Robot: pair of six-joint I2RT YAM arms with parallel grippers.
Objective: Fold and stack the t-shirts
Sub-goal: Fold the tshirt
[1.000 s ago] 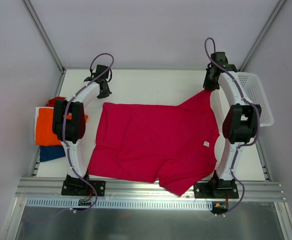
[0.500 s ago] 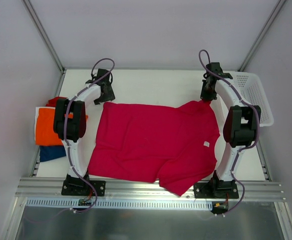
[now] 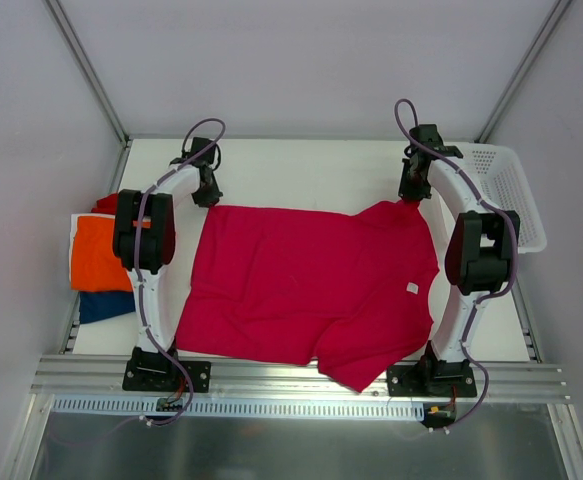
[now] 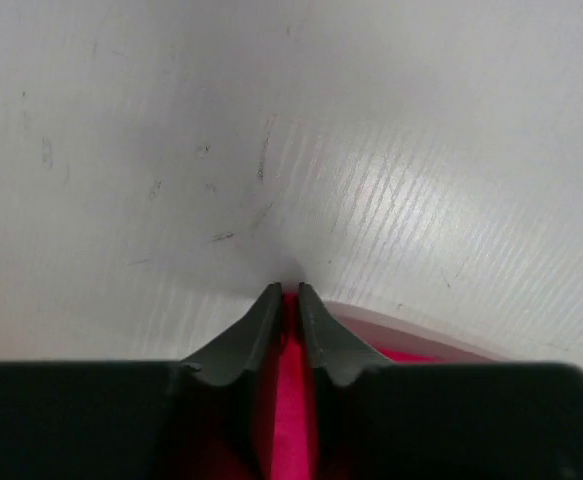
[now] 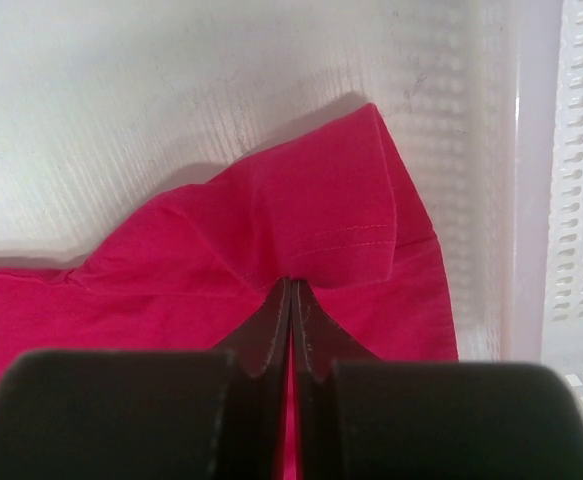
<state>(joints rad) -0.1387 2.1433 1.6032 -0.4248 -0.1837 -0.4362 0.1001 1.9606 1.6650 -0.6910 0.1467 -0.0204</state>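
A magenta-pink t-shirt [image 3: 311, 285] lies spread flat across the middle of the table. My left gripper [image 3: 207, 196] is at its far left corner. In the left wrist view its jaws [image 4: 287, 292] stand nearly together with pink cloth [image 4: 289, 400] filling the narrow gap. My right gripper [image 3: 408, 194] is at the far right corner. There, the right wrist view shows it [image 5: 291, 284] shut on a fold of the pink sleeve [image 5: 321, 215]. More t-shirts sit stacked at the left edge: orange [image 3: 91, 255] over dark blue [image 3: 101, 305], with red [image 3: 111, 203] behind.
A white perforated basket [image 3: 511, 195] stands at the table's right edge, its wall [image 5: 581, 180] just right of the held sleeve. The near hem of the pink shirt hangs over the metal rail [image 3: 271, 375] at the table's front.
The right gripper has moved slightly left and forward, setting the sleeve corner lower. The left arm's elbow has shifted forward, with its gripper staying at the far left corner.
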